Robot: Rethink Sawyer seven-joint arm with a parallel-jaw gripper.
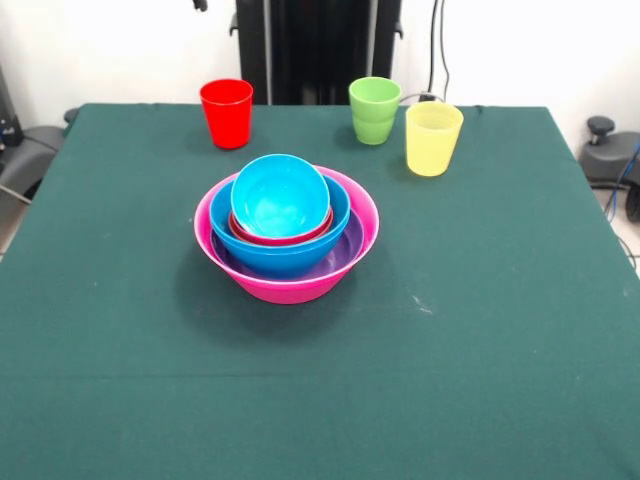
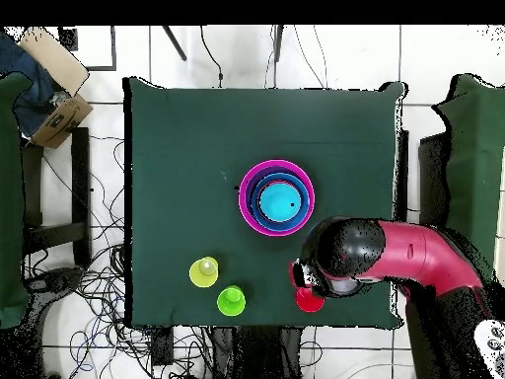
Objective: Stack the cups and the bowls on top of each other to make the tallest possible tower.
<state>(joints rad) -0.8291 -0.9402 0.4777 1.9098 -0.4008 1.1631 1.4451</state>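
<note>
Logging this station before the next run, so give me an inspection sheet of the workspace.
Surface: green cloth covers the table.
Job's things: tower of nested bowls, pink bowl outermost, cyan bowl on top; red cup, green cup and yellow cup upright, apart.
Clutter: nothing seen on the cloth.
End effector: mostly hidden under the arm above the red cup; empty, whether open or closed cannot be told.
Cables: tangled on the floor.
Surroundings: cardboard box off the table.
</note>
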